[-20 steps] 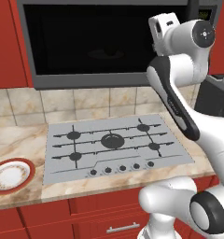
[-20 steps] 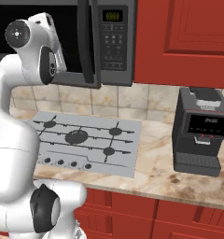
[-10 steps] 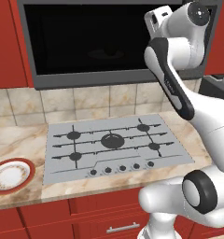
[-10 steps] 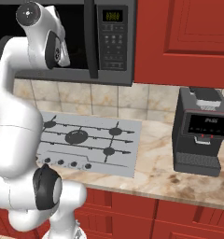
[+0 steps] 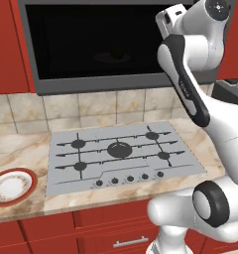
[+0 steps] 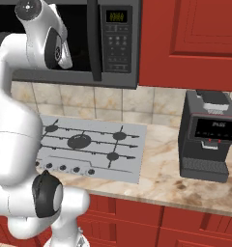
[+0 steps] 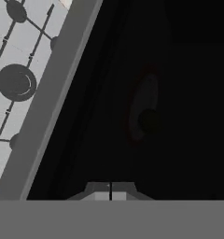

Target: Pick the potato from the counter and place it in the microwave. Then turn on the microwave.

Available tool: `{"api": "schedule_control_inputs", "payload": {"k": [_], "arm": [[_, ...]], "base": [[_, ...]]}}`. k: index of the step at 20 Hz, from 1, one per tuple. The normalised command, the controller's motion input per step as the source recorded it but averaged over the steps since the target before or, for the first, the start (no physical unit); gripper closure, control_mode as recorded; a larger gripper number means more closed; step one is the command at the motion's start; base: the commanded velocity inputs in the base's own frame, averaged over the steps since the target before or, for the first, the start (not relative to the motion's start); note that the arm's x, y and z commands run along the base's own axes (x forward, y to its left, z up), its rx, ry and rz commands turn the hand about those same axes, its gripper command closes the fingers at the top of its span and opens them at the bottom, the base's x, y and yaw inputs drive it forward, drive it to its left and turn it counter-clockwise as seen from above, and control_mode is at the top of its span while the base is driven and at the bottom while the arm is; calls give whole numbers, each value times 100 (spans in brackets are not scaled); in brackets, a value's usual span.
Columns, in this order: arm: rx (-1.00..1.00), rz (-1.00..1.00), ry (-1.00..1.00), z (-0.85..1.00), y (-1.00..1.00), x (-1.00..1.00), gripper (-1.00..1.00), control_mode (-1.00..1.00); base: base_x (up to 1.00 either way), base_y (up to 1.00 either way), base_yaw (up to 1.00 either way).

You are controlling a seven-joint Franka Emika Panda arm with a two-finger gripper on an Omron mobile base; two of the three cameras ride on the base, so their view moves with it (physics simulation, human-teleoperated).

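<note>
Potato (image 7: 149, 120) lying inside microwave (image 5: 91, 82), on its plate behind dark glass, door seemingly closed. Tool (image 7: 110, 192) pinched shut, empty, facing that door. Placing done, judging so; keypad (image 6: 119, 41) press left. Cooktop (image 5: 122, 153) below on counter (image 6: 166, 181).

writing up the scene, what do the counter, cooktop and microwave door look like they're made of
Counter: polished stone, likely marble, from its beige surface with tan veins. Cooktop: matte grey metal, probably steel, with dark burner grates. Microwave door: glossy black glass in a dark grey frame, metal or plastic.
</note>
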Motion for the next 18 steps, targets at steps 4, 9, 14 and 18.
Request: {"api": "schedule_control_inputs", "payload": {"k": [4,9,14,18], "arm": [[-2,0,0,0,-36,-99,100,-100],[0,0,0,0,-60,-100,100,-100],[0,4,4,0,-91,-80,100,-100],[0,9,9,-2,-76,-11,100,-100]], "base": [[0,0,0],[0,0,0],[0,0,0],[0,0,0]]}}
